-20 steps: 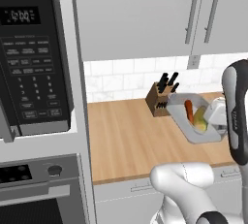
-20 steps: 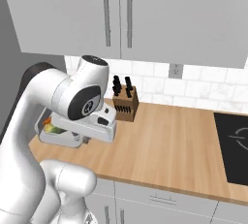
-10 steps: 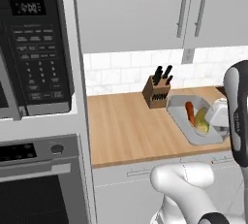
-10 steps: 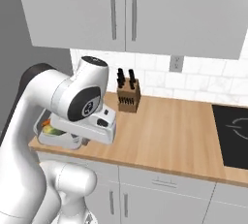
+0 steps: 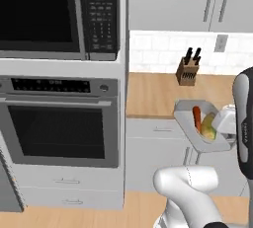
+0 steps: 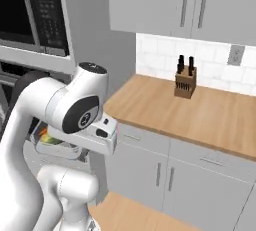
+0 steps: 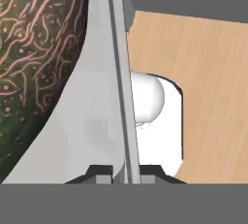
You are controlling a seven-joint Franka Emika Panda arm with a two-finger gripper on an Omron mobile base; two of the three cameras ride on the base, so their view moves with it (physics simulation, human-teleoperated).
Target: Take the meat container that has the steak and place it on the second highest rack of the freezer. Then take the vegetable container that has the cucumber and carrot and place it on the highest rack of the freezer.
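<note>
No text is legible; the microwave (image 5: pixel 59 17) display is blurred.

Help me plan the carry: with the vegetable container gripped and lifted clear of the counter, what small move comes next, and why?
Probably keep the gripper shut on the vegetable container and keep turning left. The carrot and cucumber ride inside, and ahead is the oven, not freezer shelves.

microwave (image 5: pixel 59 17) above oven (image 5: pixel 59 123) | knife block (image 5: pixel 188 71) on counter (image 5: pixel 148 94)

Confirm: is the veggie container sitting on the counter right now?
No. In the left base view the vegetable container with the carrot and cucumber hangs in the air in front of the counter, carried by the arm.
</note>
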